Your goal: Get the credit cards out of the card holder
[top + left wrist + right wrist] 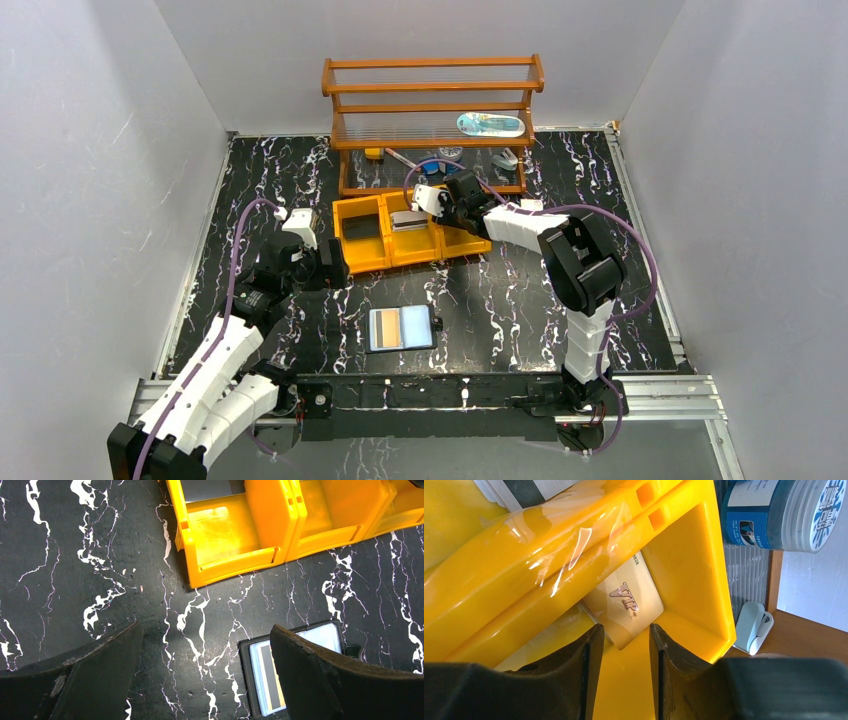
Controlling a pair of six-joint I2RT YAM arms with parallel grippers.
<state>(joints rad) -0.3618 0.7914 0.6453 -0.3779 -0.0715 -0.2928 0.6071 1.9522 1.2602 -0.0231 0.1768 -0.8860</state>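
Card holder [402, 328] lies open and flat on the black marbled tabletop [500, 300], in front of the yellow bin tray [390, 262] and apart from it. Its right panel shows pale blue-grey, and a tan-brown card [417, 326] fills the left panel.

The left pincer [338, 268] hovers well above the tabletop by the tray's front left corner, behind and to the left of the card holder. In the left wrist view its fingers [95, 675] are spread wide with nothing between them but bare tabletop. The card holder [260, 675] lies just beside the right-hand finger and is partly hidden by it.

The right pincer [625, 630] reaches into the tray's right compartment, well away from the card holder. Its fingers [579, 670] stand a narrow gap apart, with yellow plastic showing between them. A gold card [629, 602] marked VIP leans in that compartment, one corner pointing into the gap; no finger visibly clamps it. A pale card with a dark stripe [519, 490] lies in the neighbouring compartment.
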